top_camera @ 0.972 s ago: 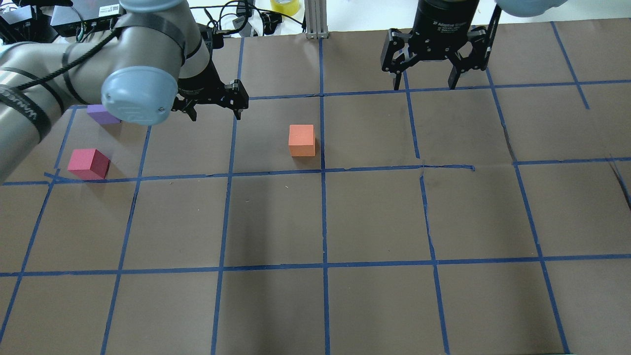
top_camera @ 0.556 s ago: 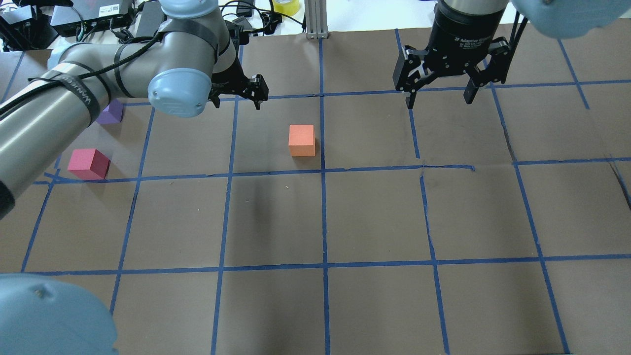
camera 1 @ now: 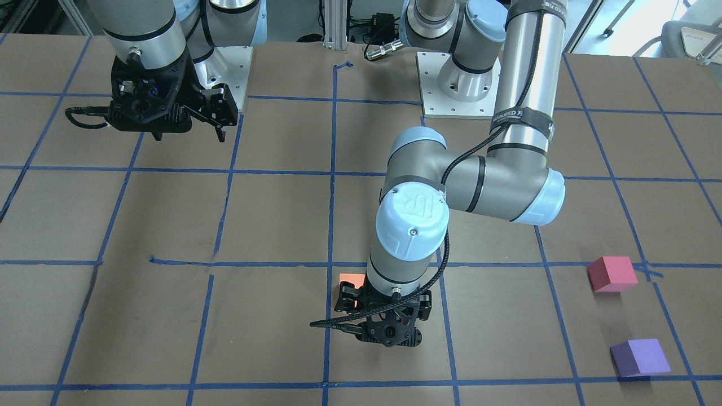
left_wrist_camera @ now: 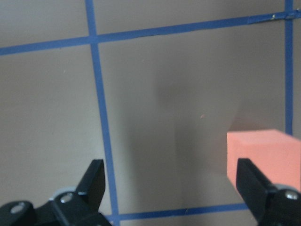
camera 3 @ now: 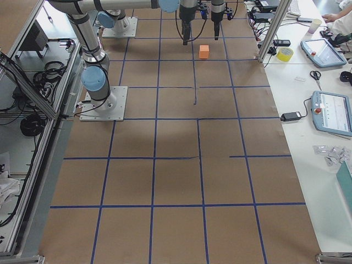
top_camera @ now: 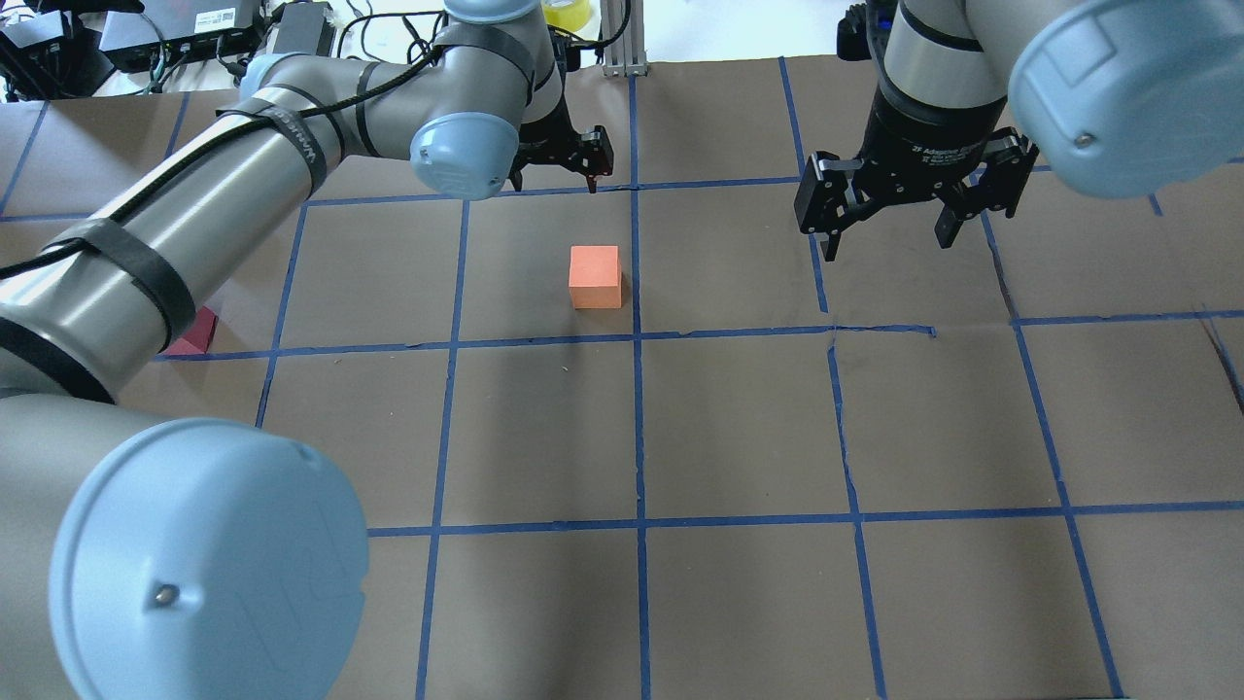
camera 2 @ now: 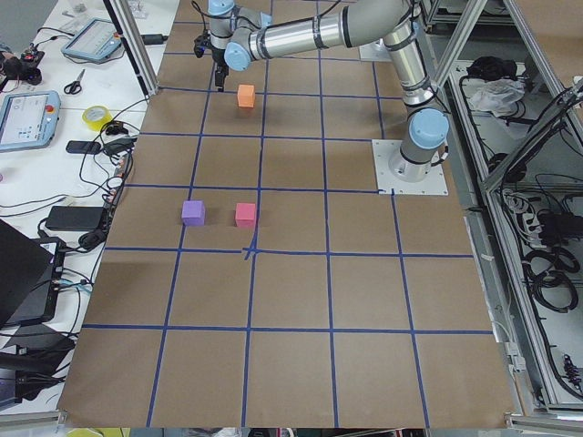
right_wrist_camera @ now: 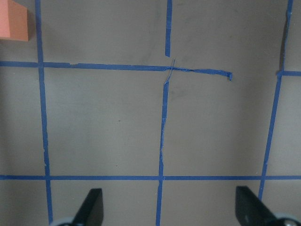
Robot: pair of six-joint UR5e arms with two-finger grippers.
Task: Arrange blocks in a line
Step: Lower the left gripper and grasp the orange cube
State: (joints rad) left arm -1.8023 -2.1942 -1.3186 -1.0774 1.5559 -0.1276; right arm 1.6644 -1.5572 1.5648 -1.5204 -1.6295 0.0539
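Note:
The orange block (top_camera: 595, 276) sits mid-table by a blue tape line; it also shows in the front view (camera 1: 351, 280), partly behind my left wrist. My left gripper (top_camera: 551, 178) is open and empty, hovering just beyond the block. In the left wrist view the block (left_wrist_camera: 263, 157) appears near the gripper's right finger. The pinkish-red block (camera 1: 612, 274) and the purple block (camera 1: 640, 357) lie apart on my left side. In the overhead view only a corner of the red block (top_camera: 196, 332) shows and the purple one is hidden. My right gripper (top_camera: 886, 238) is open and empty.
Brown paper with a blue tape grid (top_camera: 637, 437) covers the table. An aluminium post (top_camera: 622, 39), a yellow tape roll (top_camera: 564, 12) and cables with electronics (top_camera: 194, 24) stand along the far edge. The arm bases (camera 1: 457, 84) are bolted at my side.
My left arm has swung right, from near the purple block to beyond the orange block, and now hides the purple block overhead. My right gripper has moved nearer and slightly right. The blocks have not moved.

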